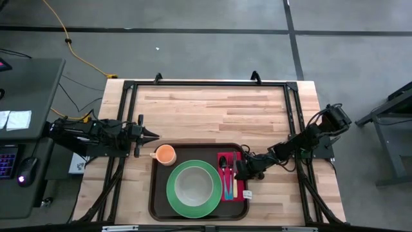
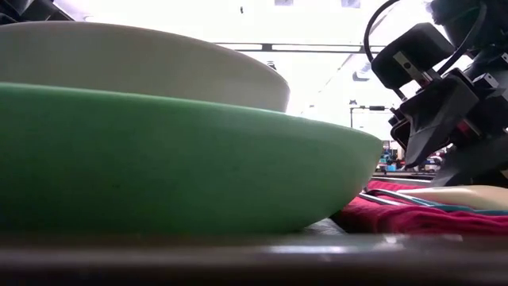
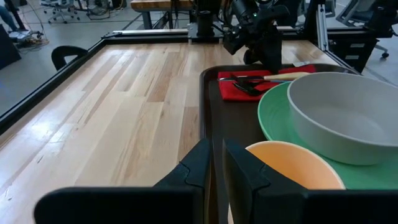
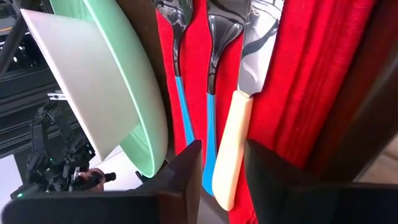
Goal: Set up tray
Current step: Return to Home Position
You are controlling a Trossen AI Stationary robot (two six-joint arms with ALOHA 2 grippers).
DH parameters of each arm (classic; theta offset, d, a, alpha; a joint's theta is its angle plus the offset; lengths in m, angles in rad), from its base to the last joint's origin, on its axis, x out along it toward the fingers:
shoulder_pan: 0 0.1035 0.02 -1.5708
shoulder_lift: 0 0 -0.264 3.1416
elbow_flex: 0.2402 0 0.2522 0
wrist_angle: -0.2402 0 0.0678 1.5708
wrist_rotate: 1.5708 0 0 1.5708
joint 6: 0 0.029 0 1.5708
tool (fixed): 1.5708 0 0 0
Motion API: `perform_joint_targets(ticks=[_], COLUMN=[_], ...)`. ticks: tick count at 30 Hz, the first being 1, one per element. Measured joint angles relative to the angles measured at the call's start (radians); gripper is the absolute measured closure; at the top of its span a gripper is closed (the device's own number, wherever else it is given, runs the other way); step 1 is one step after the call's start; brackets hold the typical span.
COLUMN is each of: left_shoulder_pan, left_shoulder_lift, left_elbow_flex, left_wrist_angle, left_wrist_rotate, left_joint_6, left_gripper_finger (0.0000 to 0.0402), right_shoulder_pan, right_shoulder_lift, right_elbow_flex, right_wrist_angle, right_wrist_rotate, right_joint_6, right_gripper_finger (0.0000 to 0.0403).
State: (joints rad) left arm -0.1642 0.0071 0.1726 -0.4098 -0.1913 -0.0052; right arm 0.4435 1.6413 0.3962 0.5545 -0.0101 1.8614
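On the tray (image 1: 157, 188): bowl (image 1: 193, 185) in plate (image 1: 174, 195), cup (image 1: 166, 154), cutlery (image 1: 226, 171); left fingers (image 3: 194, 171) slightly parted, right fingers (image 4: 183, 169) parted.

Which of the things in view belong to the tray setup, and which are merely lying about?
Belong: tray, green plate, bowl, orange cup, red napkin, blue spoon, blue fork, yellow knife; right gripper by the napkin, left gripper beside the cup.
Lying about: yellow cable on the floor; mouse and papers on the side desk.
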Motion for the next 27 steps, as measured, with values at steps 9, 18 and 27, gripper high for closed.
perform_joint_targets(ticks=[9,18,27], left_shoulder_pan=[0.000,0.000,0.000], left_shoulder_lift=[0.000,0.000,0.000], left_elbow_flex=[0.000,0.000,0.000], left_wrist_angle=[0.000,-0.002,-0.004], left_wrist_rotate=[0.000,0.000,0.001], left_joint_6=[0.000,0.000,0.000], left_gripper_finger=[0.0328,0.0328,0.0328], right_shoulder_pan=[-0.001,-0.001,0.000], right_shoulder_lift=[0.000,-0.046,-0.074], right_elbow_flex=[0.000,-0.005,-0.006], right_wrist_angle=[0.001,0.001,0.004], right_wrist_rotate=[-0.033,-0.052,-0.072], right_joint_6=[-0.006,-0.009,0.012], right_gripper_finger=[0.0303,0.0324,0.0350])
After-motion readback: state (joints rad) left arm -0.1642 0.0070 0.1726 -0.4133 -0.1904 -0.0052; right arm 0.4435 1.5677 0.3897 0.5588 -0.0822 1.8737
